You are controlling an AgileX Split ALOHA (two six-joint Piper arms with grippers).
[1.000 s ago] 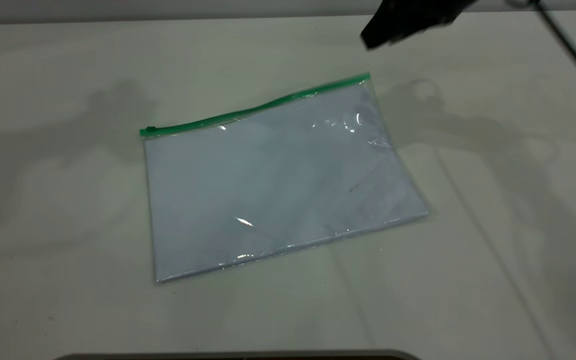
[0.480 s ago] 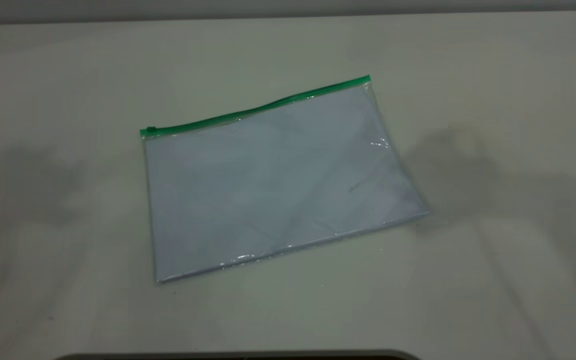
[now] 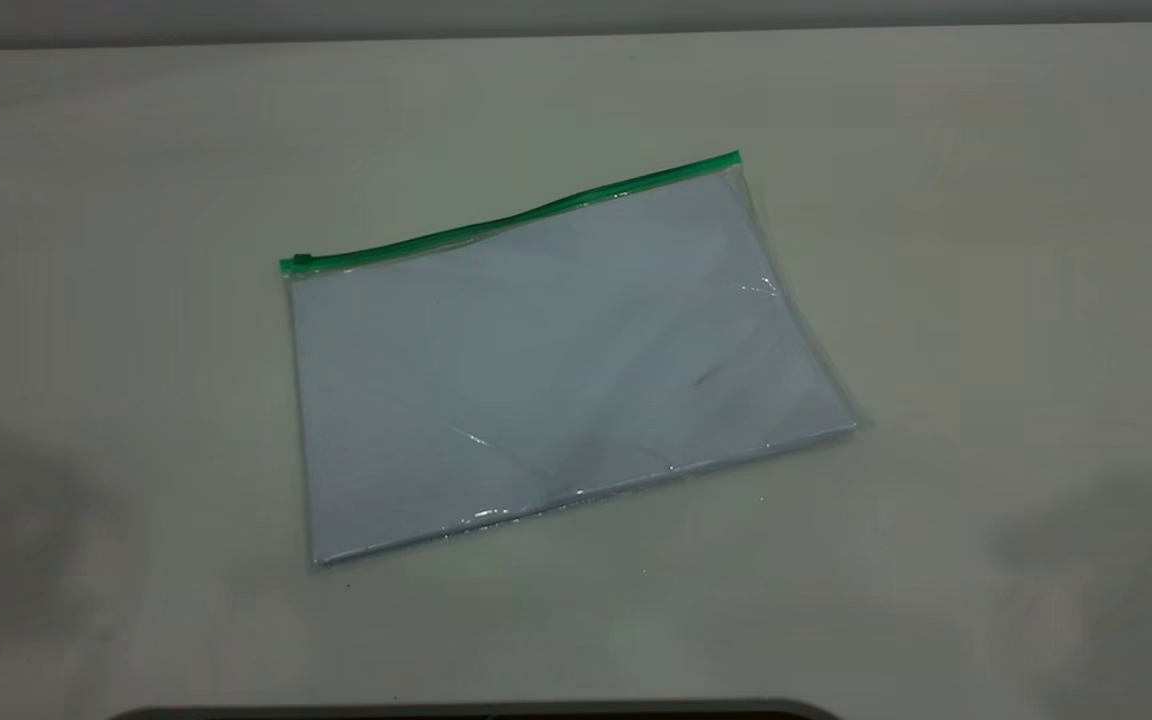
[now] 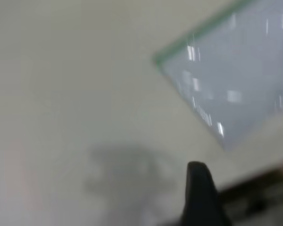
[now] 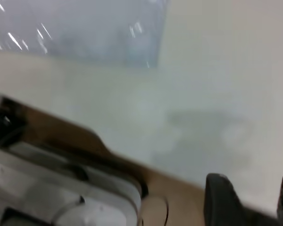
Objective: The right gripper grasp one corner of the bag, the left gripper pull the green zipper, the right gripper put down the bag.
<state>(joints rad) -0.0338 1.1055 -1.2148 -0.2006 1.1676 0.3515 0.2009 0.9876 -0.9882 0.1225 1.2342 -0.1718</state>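
The bag (image 3: pixel 556 360) lies flat on the table, a clear pouch with white paper inside. The green zipper (image 3: pixel 516 215) runs along its far long edge, with the slider tab (image 3: pixel 302 260) at the left end. The bag's corner (image 3: pixel 736 160) at the zipper's right end lies free. Neither gripper shows in the exterior view. In the left wrist view one black finger (image 4: pixel 200 188) of my left gripper hangs over bare table, well away from the bag (image 4: pixel 236 70). My right gripper (image 5: pixel 254 197) is half open above the table's edge, away from the bag (image 5: pixel 85 28).
The pale table (image 3: pixel 936 300) surrounds the bag on all sides. A dark rim (image 3: pixel 476 710) runs along the near edge. In the right wrist view a brown floor and grey-white equipment (image 5: pixel 61 188) lie beyond the table's edge.
The right gripper, at the top of the exterior view one second ago, has left that view. The arms' shadows have slid outward to the lower corners. The bag has not moved.
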